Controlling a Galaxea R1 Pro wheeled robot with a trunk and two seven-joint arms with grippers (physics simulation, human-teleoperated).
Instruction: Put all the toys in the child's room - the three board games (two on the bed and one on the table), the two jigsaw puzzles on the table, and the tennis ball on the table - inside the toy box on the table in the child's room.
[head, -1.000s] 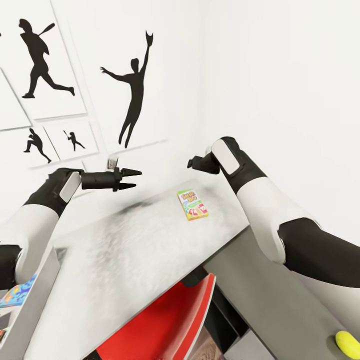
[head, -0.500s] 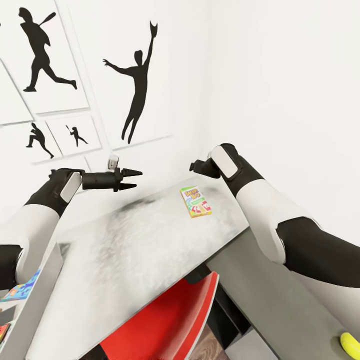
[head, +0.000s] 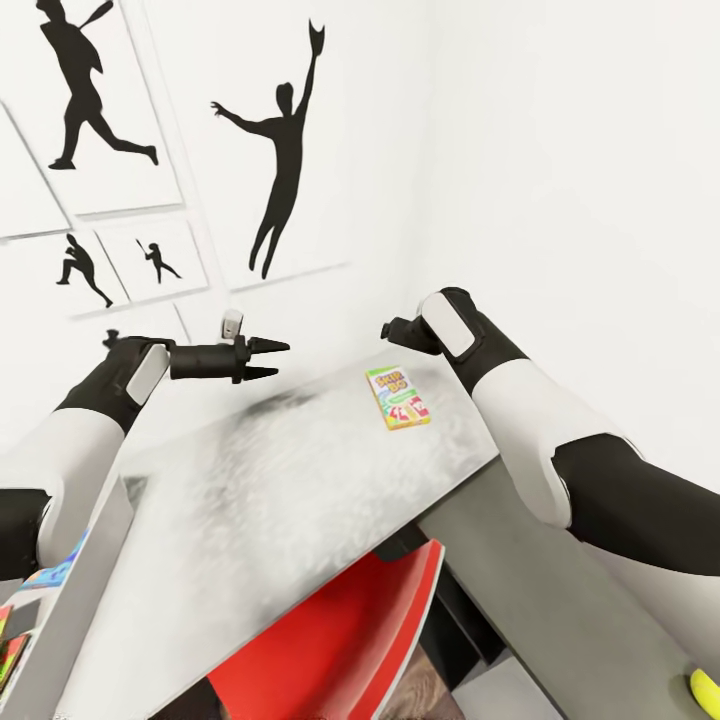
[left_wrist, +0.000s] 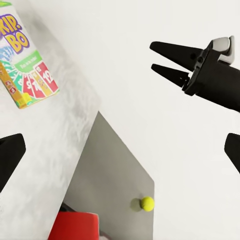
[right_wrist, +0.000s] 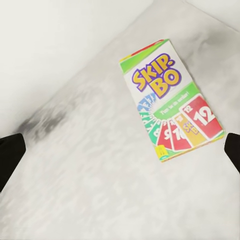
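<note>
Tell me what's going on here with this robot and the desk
The robot is at the white table with both arms raised over it, holding nothing. The Skip-Bo board game lies flat near the far corner, just under the right gripper, whose fingers are parted. The left gripper hovers open farther along. The tennis ball sits on the table's other wing.

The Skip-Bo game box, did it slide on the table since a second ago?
No. The Skip-Bo box keeps its spot near the table far corner. It sits a bit further right in the head view, but the wall pictures shifted too, so the camera moved.
</note>
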